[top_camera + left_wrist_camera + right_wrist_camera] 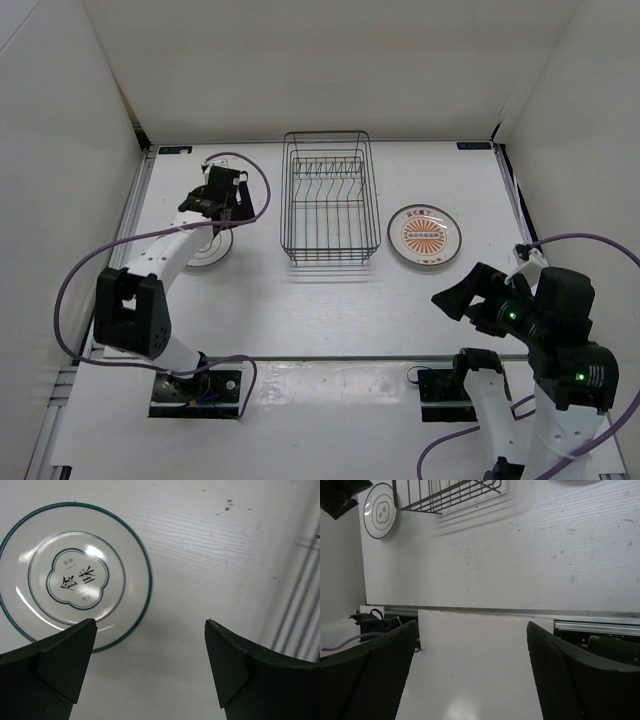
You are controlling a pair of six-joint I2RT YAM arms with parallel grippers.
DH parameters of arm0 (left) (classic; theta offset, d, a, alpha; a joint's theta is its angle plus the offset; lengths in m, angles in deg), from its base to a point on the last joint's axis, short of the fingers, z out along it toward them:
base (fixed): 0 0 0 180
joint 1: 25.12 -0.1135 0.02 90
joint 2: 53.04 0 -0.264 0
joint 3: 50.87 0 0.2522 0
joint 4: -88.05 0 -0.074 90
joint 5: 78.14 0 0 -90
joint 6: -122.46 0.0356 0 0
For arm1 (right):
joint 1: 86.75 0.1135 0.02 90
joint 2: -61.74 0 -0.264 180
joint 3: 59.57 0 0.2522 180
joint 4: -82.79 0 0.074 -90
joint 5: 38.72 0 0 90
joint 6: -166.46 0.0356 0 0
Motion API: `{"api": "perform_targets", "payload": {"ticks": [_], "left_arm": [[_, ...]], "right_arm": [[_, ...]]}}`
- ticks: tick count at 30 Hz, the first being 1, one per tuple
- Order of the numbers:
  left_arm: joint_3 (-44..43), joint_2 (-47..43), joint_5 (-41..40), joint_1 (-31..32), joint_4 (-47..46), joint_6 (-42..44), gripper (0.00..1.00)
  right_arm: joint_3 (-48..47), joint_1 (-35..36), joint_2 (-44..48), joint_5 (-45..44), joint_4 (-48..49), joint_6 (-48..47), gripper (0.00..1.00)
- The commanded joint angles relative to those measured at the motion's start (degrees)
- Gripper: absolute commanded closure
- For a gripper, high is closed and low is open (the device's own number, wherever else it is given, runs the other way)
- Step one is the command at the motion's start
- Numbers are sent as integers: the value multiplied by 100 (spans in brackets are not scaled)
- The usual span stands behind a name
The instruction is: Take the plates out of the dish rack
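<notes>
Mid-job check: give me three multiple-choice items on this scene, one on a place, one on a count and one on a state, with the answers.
1. Where does the orange-centred plate lie?
A) in the rack
B) on the table, right of the rack
C) between the right jaws

2. How many plates stand in the rack?
A) none
B) one
C) two

3. How do the left jaws stand by the white plate?
A) shut on its rim
B) out of view
C) open, gripping nothing

Answers:
1 B: the top view shows it flat on the table beside the rack's right side.
2 A: only bare wires show inside the rack.
3 C: the left wrist view shows the jaws wide apart and the plate lying flat on the table.
</notes>
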Motion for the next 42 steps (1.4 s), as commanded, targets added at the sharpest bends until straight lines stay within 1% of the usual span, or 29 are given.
{"api": "perform_targets", "payload": {"ticks": [1, 2, 3, 5, 6, 7, 8, 9, 10, 11, 12, 14, 15, 16, 17, 18, 19, 21, 22, 24, 25, 26, 28, 29, 32, 36, 37, 38, 42], "left_arm": [[-576, -718, 528, 84, 355, 164, 0], [-717, -1024, 687, 93, 520, 183, 0], [-805, -1140, 758, 119, 600, 157, 0], [-841, -1518, 1126, 136, 811, 139, 0], [-807, -1815, 1328, 154, 864, -9, 0], [-737, -2114, 1434, 145, 873, -54, 0], [-623, -2273, 1522, 154, 917, -81, 0], [-561, -2736, 1775, 163, 1048, -185, 0], [-456, -2871, 1874, 163, 1162, -178, 0], [-359, -3020, 1962, 172, 1277, -160, 0], [-297, -3483, 2189, 180, 1669, -117, 0], [27, -3846, 2497, 189, 1918, 252, 0], [151, -4248, 2594, 181, 2059, 410, 0], [378, -4653, 2726, 189, 2121, 838, 0], [537, -5022, 2684, 215, 2243, 946, 0], [591, -5165, 2588, 503, 2358, 1043, 0], [600, -5375, 2239, 558, 2742, 1166, 0], [819, -5692, 2235, 646, 2903, 1202, 0], [924, -6059, 2235, 629, 2991, 1220, 0], [1493, -6264, 2226, 681, 3027, 1263, 0], [1636, -6509, 2104, 716, 3105, 1281, 0], [2029, -6572, 2068, 812, 3141, 1325, 0], [2243, -6860, 2068, 813, 3298, 1378, 0], [2566, -6984, 1868, 883, 3256, 1361, 0], [2814, -7818, 1734, 1102, 3071, 1527, 0], [3183, -8645, 1629, 1130, 2843, 1615, 0], [3332, -8786, 1629, 1130, 2781, 1668, 0], [3403, -9135, 1602, 1130, 2694, 1729, 0], [3588, -9596, 1506, 1147, 2552, 1756, 0]], "right_arm": [[-277, 19, -356, -306, -1124, -64, 10], [-339, 19, -609, -315, -1097, -29, 10], [-374, 2, -690, -298, -1071, 15, 10], [-462, 2, -1057, -289, -984, 103, 10], [-471, 10, -1129, -280, -939, 191, 10], [-471, 10, -1200, -115, -861, 296, 10], [-428, 10, -1226, -61, -503, 367, 10], [-375, 19, -1157, 122, -352, 419, 10], [-200, 2, -1122, 341, 181, 585, 10], [-146, 1, -1069, 492, 351, 622, 10], [-111, 10, -990, 537, 492, 718, 10], [-93, 19, -980, 651, 852, 675, 10], [-128, 10, -1059, 599, 880, 483, 10], [-241, 19, -1112, 511, 846, 421, 10], [-338, 28, -1199, 241, 810, 255, 10], [-357, 19, -1244, 195, 827, 192, 10], [-383, 19, -1314, 151, 810, 192, 10], [-383, 28, -1393, -34, 880, 174, 10], [-348, 10, -1376, -191, 906, 174, 10], [-104, 19, -1324, -402, 1055, 279, 10], [-24, 19, -1158, -403, 1134, 340, 10], [56, 10, -1087, -395, 1222, 376, 10], [258, 19, -973, -447, 1302, 376, 10], [302, 19, -946, -569, 1285, 324, 10], [206, 45, -893, -859, 1180, 0, 10], [162, 142, -822, -1317, 1144, -134, 10], [205, 133, -805, -1370, 1144, -125, 10], [241, 151, -735, -1388, 1188, -151, 10], [408, 195, -515, -1371, 1443, -186, 10]]}}
